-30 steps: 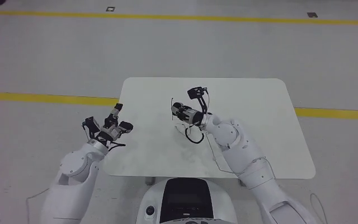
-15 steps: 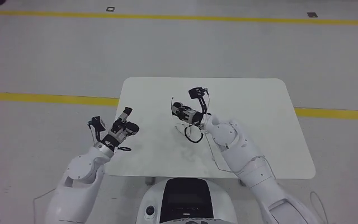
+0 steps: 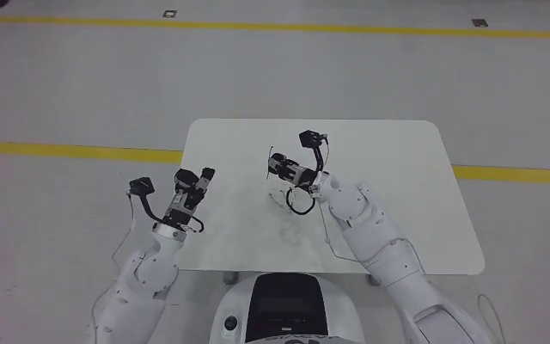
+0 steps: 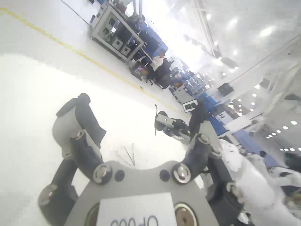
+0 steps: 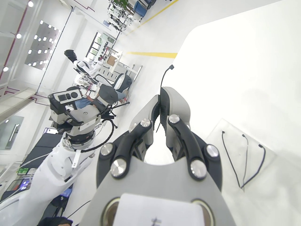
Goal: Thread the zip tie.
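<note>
A black zip tie (image 5: 165,76) is pinched upright in my right gripper (image 5: 160,96), which is shut on it; its head points away and its tail hangs between the fingers. From above, this gripper (image 3: 275,165) hovers over the middle of the white table (image 3: 395,181) with the zip tie (image 3: 269,162) sticking out to its left. My left gripper (image 4: 141,116) stands open with nothing between its fingers, facing the right gripper (image 4: 164,123) and its tie (image 4: 155,121). In the top view the left gripper (image 3: 196,176) is over the table's left edge.
Three spare black zip ties (image 5: 244,156) lie on a clear sheet (image 5: 265,142) on the table beside my right gripper; they also appear as thin lines (image 4: 129,154) ahead of the left gripper. The table's right half is bare.
My left arm has swung in from off the table's left side toward its edge and turned its gripper toward the right one. The right gripper with the tie has shifted slightly right.
</note>
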Tool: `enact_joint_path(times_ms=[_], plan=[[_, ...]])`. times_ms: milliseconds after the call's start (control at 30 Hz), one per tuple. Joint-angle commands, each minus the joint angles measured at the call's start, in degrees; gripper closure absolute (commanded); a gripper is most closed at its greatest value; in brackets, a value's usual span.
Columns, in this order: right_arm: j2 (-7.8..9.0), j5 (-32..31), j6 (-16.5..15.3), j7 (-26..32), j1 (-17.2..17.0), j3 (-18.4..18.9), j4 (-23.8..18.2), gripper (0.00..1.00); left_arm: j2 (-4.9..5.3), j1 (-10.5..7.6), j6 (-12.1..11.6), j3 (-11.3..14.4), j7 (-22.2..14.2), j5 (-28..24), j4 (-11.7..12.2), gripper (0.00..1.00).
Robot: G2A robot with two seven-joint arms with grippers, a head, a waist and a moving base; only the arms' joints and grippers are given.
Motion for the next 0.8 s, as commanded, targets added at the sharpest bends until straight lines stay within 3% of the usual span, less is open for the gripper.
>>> enact_joint_path(times_ms=[0, 133, 167, 233, 300, 400, 467, 633, 767], plan=[[-0.01, -0.01, 0.0, -0.02, -0.01, -0.01, -0.01, 1.0, -0.01, 0.02, 0.0, -0.08, -0.82, -0.71, -0.06, 0.0], [-0.01, -0.01, 0.0, -0.02, -0.01, -0.01, -0.01, 1.0, -0.01, 0.02, 0.0, -0.08, -0.82, -0.71, -0.06, 0.0], [-0.01, 0.07, 0.16, -0.33, -0.24, -0.06, -0.14, 1.0, 0.09, -0.32, 0.57, -0.32, -0.77, 2.03, -0.08, 0.0], [-0.08, 0.76, 1.54, -0.87, -0.54, -0.27, -0.65, 1.0, 0.32, -0.67, 2.89, -0.03, 4.14, 17.69, -0.42, 0.0], [-0.17, 2.06, 2.4, -1.41, -0.56, -0.25, -0.8, 1.0, 0.32, -0.74, 5.18, 1.2, 9.26, 28.53, 0.13, 0.0], [-0.3, 4.1, 3.82, -2.22, -0.45, -0.11, -0.46, 1.0, 0.32, -1.7, 12.24, 2.95, 16.8, 45.39, 2.43, 0.0], [-0.43, 5.57, 5.3, -2.52, -0.08, -0.08, 0.28, 1.0, 0.19, -2.48, 15.93, 4.78, 19.56, 52.61, 4.55, 0.0], [-0.76, 9.17, 6.58, -3.66, 0.53, -0.06, 2.1, 1.0, -0.2, -4.53, 22.23, 7.04, 23.34, 60.13, 7.93, 0.0], [-0.76, 9.17, 6.58, -3.66, 0.53, -0.06, 2.1, 1.0, -0.2, -4.53, 22.23, 7.04, 23.34, 60.13, 7.93, 0.0]])
